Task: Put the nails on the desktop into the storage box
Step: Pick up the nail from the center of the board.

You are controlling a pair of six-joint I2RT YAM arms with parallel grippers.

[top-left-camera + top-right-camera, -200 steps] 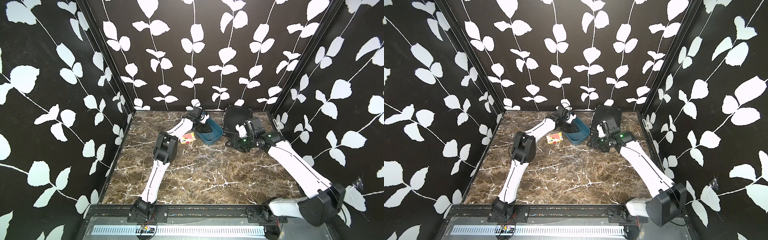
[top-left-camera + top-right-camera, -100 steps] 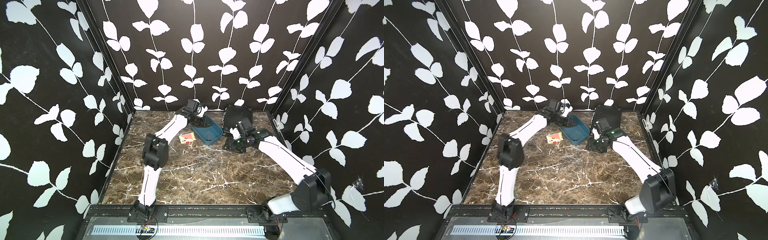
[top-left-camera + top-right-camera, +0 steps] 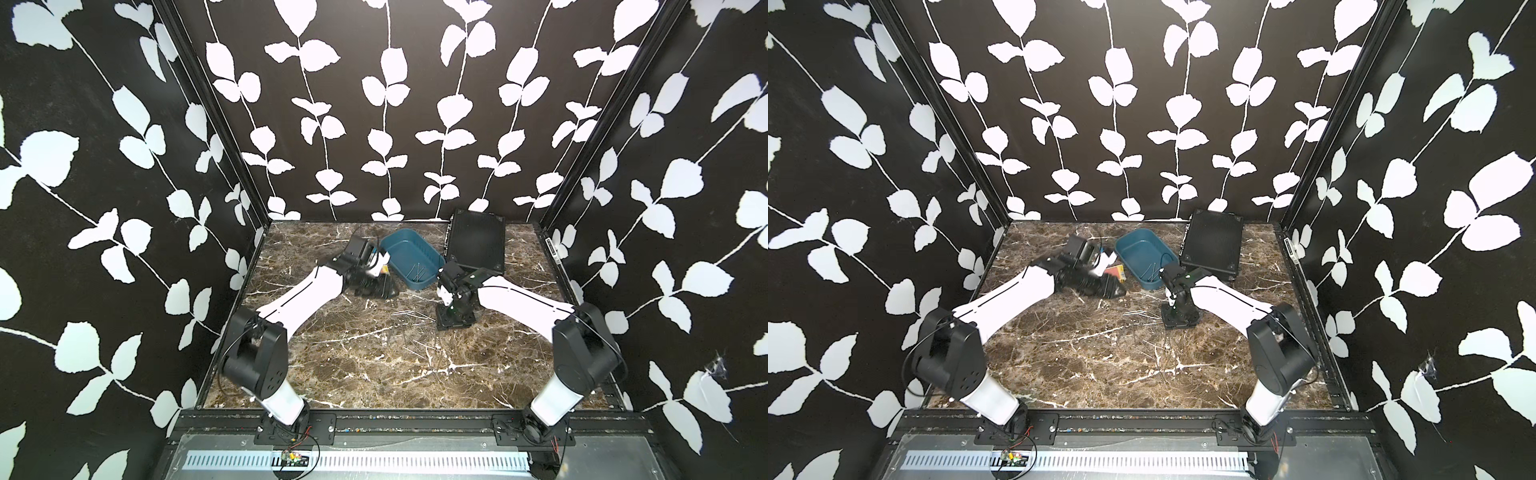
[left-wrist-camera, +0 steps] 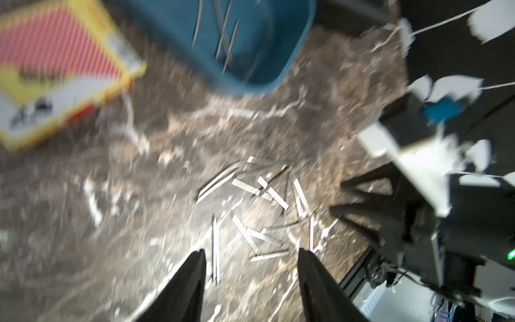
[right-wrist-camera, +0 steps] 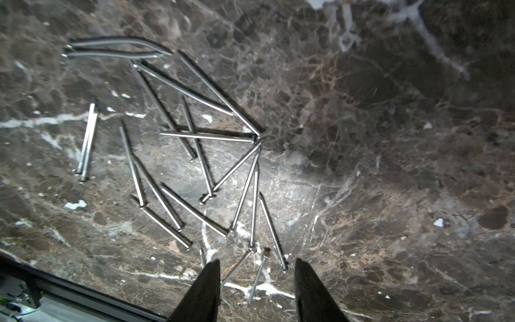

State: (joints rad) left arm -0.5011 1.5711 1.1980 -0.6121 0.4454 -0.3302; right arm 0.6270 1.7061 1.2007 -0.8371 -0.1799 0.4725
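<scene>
Silvery-grey nails (image 5: 195, 156) lie loose and crossed on the brown marbled desktop (image 5: 390, 139), one scatter between the two arms; in a top view they show only as faint glints (image 3: 409, 320). Right gripper (image 5: 256, 262) points down at the near edge of the scatter with its fingers apart. A few nail ends lie on the surface in the gap, none pinched. Cannot tell whether the fingertips touch the marble. Left gripper (image 4: 250, 252) is well above the desktop, fingers likewise spread with nothing between them and the scatter just ahead; its wrist view is smeared. Teal storage box (image 3: 403, 253) sits at the back middle of the desktop, and both top views show a few nails already lying in its near end (image 3: 1152, 272). Red, yellow and white card box (image 4: 55, 69) lies just beside the tub on the left arm's side. Black ribbed case (image 3: 476, 241) lies flat just beside it on the right arm's side.
</scene>
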